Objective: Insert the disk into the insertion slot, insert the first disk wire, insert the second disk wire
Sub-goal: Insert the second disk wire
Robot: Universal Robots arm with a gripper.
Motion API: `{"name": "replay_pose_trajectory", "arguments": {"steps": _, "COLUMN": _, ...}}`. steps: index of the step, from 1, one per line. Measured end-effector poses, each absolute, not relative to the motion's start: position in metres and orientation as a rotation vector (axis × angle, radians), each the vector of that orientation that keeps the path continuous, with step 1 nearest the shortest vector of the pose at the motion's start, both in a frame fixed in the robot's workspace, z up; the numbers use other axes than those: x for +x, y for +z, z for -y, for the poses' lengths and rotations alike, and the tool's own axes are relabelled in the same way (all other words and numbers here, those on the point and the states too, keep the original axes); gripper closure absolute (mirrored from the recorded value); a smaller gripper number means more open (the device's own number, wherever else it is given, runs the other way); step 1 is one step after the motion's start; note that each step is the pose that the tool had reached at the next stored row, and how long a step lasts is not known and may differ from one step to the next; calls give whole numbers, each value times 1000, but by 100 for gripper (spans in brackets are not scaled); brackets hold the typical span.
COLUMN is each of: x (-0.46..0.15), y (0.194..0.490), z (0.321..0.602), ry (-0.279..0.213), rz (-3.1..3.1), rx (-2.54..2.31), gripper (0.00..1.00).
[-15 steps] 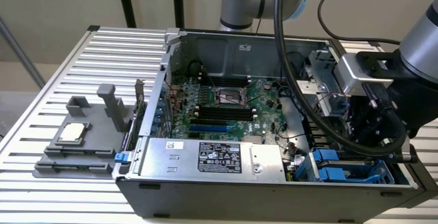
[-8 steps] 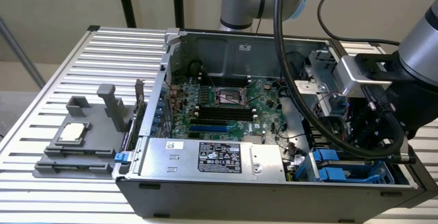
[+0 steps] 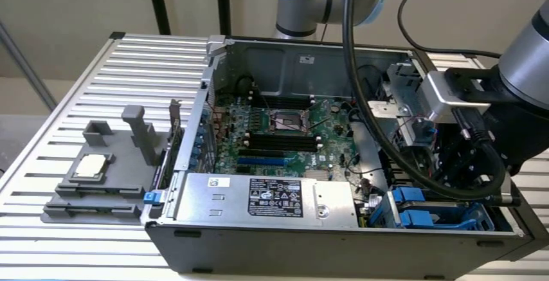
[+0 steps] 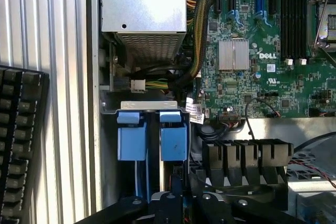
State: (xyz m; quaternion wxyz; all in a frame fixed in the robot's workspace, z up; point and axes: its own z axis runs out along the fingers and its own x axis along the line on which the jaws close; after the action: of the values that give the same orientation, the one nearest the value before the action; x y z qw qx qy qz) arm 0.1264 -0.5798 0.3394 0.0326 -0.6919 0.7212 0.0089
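Observation:
The drive cage bay (image 4: pixel 152 106) sits in the open computer case's corner, at the exterior view's lower right (image 3: pixel 446 220). Two bright blue plastic carrier ends (image 4: pixel 173 139) (image 4: pixel 131 139) stand side by side in it, also seen as blue pieces (image 3: pixel 412 199). I cannot make out a silver disk body or its white label between them. My gripper (image 4: pixel 176 200) hovers directly over the bay, its black body close to the blue pieces; in the exterior view the gripper (image 3: pixel 450 175) reaches down into the case. A loose white connector (image 4: pixel 138 85) on black and yellow wires lies just beyond the bay.
A silver power supply with a black label (image 3: pixel 274 197) fills the case's front. The green motherboard (image 3: pixel 283 133) lies behind it. A grey block fixture with upright posts (image 3: pixel 103 178) stands on the slatted table. A black keyboard (image 4: pixel 21 145) lies beside the case. Thick black cables (image 3: pixel 386 133) hang from the arm.

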Motion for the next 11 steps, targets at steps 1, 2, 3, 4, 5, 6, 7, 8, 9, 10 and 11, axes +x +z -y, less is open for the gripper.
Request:
{"name": "replay_pose_trajectory", "arguments": {"steps": 1, "x": 126, "y": 339, "z": 580, "ry": 27, "rz": -2220, "rx": -2130, "gripper": 83}}
{"name": "replay_pose_trajectory", "arguments": {"steps": 2, "x": 126, "y": 338, "z": 580, "ry": 27, "rz": -2220, "rx": -2130, "gripper": 83}}
{"name": "replay_pose_trajectory", "arguments": {"steps": 3, "x": 126, "y": 337, "z": 580, "ry": 27, "rz": -2220, "rx": -2130, "gripper": 83}}
{"name": "replay_pose_trajectory", "arguments": {"steps": 4, "x": 126, "y": 337, "z": 580, "ry": 27, "rz": -2220, "rx": -2130, "gripper": 83}}
{"name": "replay_pose_trajectory", "arguments": {"steps": 5, "x": 126, "y": 337, "z": 580, "ry": 27, "rz": -2220, "rx": -2130, "gripper": 83}}
{"name": "replay_pose_trajectory", "arguments": {"steps": 6, "x": 126, "y": 337, "z": 580, "ry": 27, "rz": -2220, "rx": -2130, "gripper": 83}}
{"name": "replay_pose_trajectory", "arguments": {"steps": 7, "x": 126, "y": 337, "z": 580, "ry": 27, "rz": -2220, "rx": -2130, "gripper": 83}}
{"name": "replay_pose_trajectory", "arguments": {"steps": 8, "x": 126, "y": 337, "z": 580, "ry": 27, "rz": -2220, "rx": -2130, "gripper": 83}}
{"name": "replay_pose_trajectory", "arguments": {"steps": 9, "x": 126, "y": 337, "z": 580, "ry": 27, "rz": -2220, "rx": -2130, "gripper": 83}}
{"name": "replay_pose_trajectory", "arguments": {"steps": 10, "x": 126, "y": 337, "z": 580, "ry": 28, "rz": -2220, "rx": -2130, "gripper": 83}}
{"name": "replay_pose_trajectory", "arguments": {"steps": 11, "x": 126, "y": 339, "z": 580, "ry": 28, "rz": -2219, "rx": -2130, "gripper": 83}}
